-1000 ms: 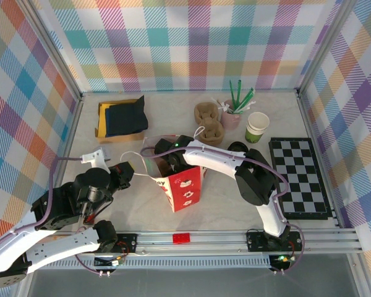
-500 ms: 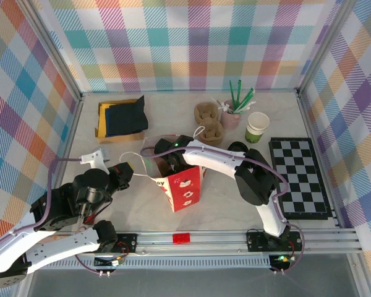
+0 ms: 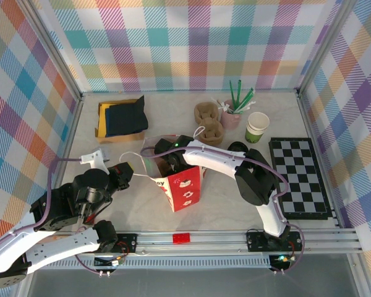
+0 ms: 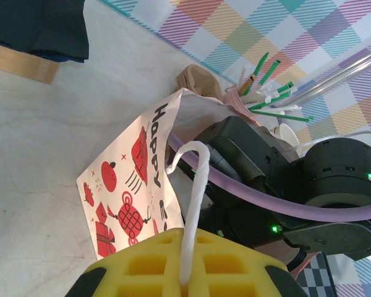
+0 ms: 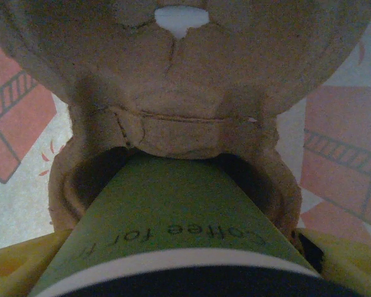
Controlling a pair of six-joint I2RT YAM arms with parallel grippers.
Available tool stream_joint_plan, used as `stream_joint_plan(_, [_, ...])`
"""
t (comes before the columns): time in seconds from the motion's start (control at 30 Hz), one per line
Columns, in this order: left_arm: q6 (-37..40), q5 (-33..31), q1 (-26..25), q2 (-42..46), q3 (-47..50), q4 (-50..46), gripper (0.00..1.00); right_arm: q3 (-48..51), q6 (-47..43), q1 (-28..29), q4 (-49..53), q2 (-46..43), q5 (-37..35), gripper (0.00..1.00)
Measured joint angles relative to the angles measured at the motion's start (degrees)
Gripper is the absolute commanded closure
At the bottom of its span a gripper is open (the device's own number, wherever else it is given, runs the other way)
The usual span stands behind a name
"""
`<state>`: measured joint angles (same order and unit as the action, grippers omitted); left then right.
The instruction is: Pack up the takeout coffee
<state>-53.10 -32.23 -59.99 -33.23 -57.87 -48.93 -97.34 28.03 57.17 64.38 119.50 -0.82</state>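
plaid walls ring a pale, stone-look table (image 3: 142, 213). nearest, the left gripper (image 4: 187, 263) sits high, its ribbed yellow fingers clenched on the white cord handle (image 4: 195, 179) of a red-printed paper gift bag (image 3: 187, 189). the right arm (image 3: 219, 159) arches over and dips into the bag. its gripper (image 5: 179, 275) grasps the takeout coffee (image 5: 173, 216), whose base is in a rough moulded-pulp carrier (image 5: 173, 80). the cup's black lid is cut off.
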Motion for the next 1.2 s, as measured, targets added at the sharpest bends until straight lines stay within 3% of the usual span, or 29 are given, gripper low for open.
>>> stream_joint_plan(0.6, [0.2, 0.0, 0.0, -0.3, 0.0, 0.3, 0.92, -1.6, 0.1, 0.0, 1.0, -0.3, 0.0, 0.52])
stream_joint_plan(0.77, [0.2, 0.0, 0.0, -0.5, 0.0, 1.3, 0.92, -1.7, 0.1, 0.0, 1.2, -0.2, 0.0, 0.36])
stream_joint_plan(1.03, [0.2, 0.0, 0.0, -0.5, 0.0, 1.3, 0.92, -1.8, 0.1, 0.0, 1.3, -0.2, 0.0, 0.23])
stream_joint_plan(1.1, [0.2, 0.0, 0.0, -0.5, 0.0, 1.3, 0.92, -1.8, 0.1, 0.0, 1.3, -0.2, 0.0, 0.14])
stream_joint_plan(1.2, [0.2, 0.0, 0.0, -0.5, 0.0, 1.3, 0.92, -1.8, 0.2, 0.0, 1.2, -0.2, 0.0, 0.09])
